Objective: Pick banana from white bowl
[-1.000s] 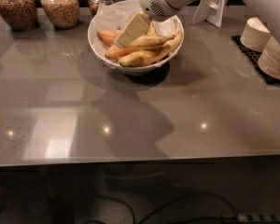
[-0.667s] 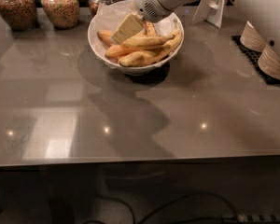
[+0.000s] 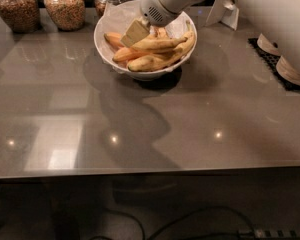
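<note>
The white bowl [image 3: 107,44] stands at the back of the grey table, lined with crumpled white paper. Several bananas lie in it. The bright-yellow banana [image 3: 157,44] lies across the middle. A longer brown-flecked banana [image 3: 160,60] curves along the front rim. Orange-tinged bananas [image 3: 116,39] lie at the left. My gripper [image 3: 135,33] reaches down into the bowl from the upper right, its beige tip at the left end of the yellow banana. The white wrist [image 3: 162,4] hides the back of the bowl.
Three glass jars [image 3: 65,6] with brown contents stand along the back left edge. Stacked off-white bowls [image 3: 290,66] sit on a black mat [image 3: 270,59] at the right. A white stand [image 3: 222,9] is behind the bowl. The arm's shadow falls on the table's middle.
The gripper has shifted a little to the left inside the bowl, toward the yellow banana's left end. The bananas and bowl have not visibly moved.
</note>
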{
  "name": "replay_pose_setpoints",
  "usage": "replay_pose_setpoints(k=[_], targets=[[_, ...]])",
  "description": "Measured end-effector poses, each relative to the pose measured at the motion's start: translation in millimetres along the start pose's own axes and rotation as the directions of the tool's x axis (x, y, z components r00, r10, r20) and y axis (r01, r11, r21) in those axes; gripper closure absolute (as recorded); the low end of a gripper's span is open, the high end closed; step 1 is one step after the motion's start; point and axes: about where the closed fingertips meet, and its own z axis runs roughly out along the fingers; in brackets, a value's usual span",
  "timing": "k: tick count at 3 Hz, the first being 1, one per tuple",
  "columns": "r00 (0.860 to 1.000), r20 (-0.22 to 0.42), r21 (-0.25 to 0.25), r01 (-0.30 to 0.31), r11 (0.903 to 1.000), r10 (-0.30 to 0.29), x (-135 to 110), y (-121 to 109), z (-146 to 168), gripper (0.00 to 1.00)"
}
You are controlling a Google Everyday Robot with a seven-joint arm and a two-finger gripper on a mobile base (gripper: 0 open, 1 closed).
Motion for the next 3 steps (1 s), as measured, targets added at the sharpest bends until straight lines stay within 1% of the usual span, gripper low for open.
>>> replay_pose_setpoints(k=[1,2,3], targets=[[0.997,-0.081,0.016,-0.006,0.9998,0.007,13,-4,7,0.32],[0.988,-0.151,0.035,-0.028,0.999,0.033,30,-12,15,0.36],[0.979,-0.196,0.056,-0.053,0.997,0.063,46,-22,20,0.37]])
